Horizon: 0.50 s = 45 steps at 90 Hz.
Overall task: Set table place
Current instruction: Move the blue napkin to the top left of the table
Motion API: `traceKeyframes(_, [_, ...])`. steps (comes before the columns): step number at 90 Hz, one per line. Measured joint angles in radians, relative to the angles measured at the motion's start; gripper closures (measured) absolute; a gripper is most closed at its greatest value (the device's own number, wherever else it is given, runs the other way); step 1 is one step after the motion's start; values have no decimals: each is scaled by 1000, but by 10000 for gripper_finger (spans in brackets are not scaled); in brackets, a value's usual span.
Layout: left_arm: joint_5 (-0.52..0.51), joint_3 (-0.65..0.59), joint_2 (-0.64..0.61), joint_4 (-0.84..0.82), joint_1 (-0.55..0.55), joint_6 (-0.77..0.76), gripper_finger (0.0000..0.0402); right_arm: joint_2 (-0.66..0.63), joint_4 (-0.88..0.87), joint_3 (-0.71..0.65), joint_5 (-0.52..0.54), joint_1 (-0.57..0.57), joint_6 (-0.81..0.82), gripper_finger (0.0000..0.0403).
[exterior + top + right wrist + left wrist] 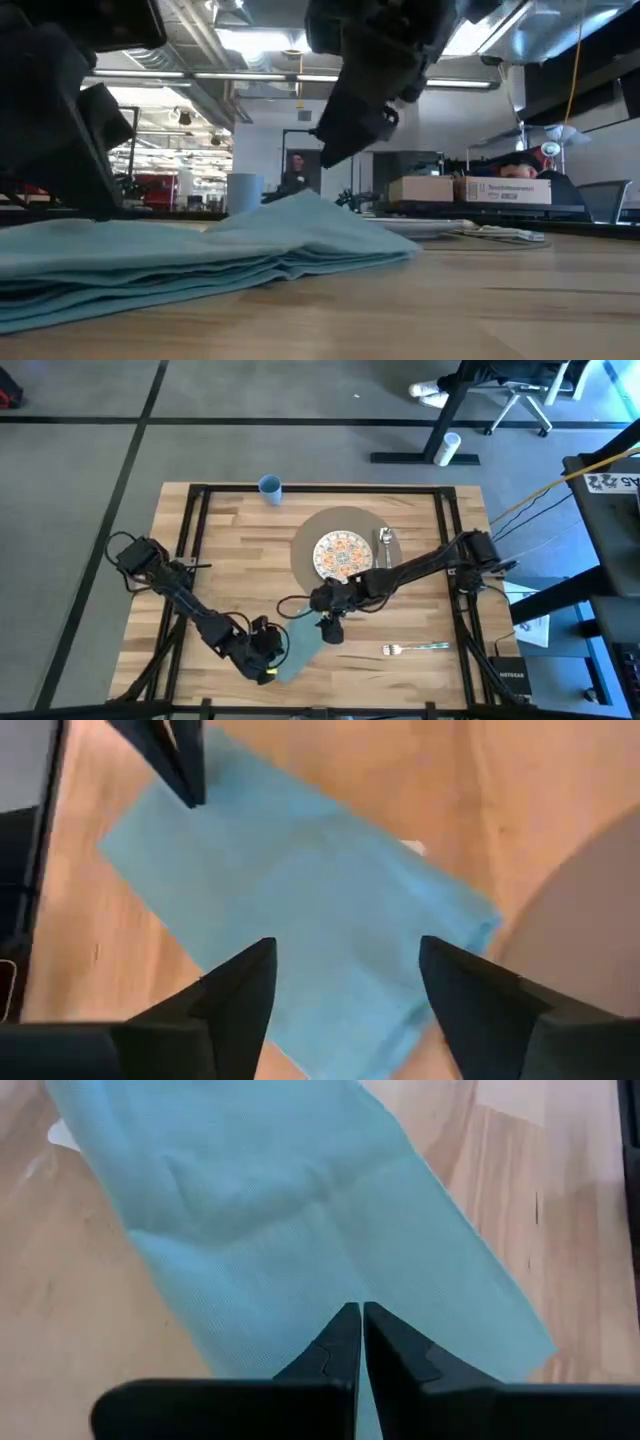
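At mid-table (230, 535), the place (310, 540) lies just beyond the right gripper (330, 630), fingers spread above the teal napkin (298, 650). The left gripper (268, 660), fingers pressed together, hovers empty over that napkin's near end.

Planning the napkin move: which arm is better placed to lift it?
Right, probably: the left claw is shut but empty above the teal napkin; the right claw hovers open above it.

Plate (342, 554) and spoon (386, 546) on placemat (318, 525), napkin (301, 648) nearby
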Motion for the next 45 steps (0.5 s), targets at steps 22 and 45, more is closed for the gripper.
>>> traceKeyframes(22, [-10,17,0,5,77,132,402,42,52,-21,113,0,5,340])
traceKeyframes(45, [-35,64,-23,7,190,370,402,74,46,-22,155,0,2,392])
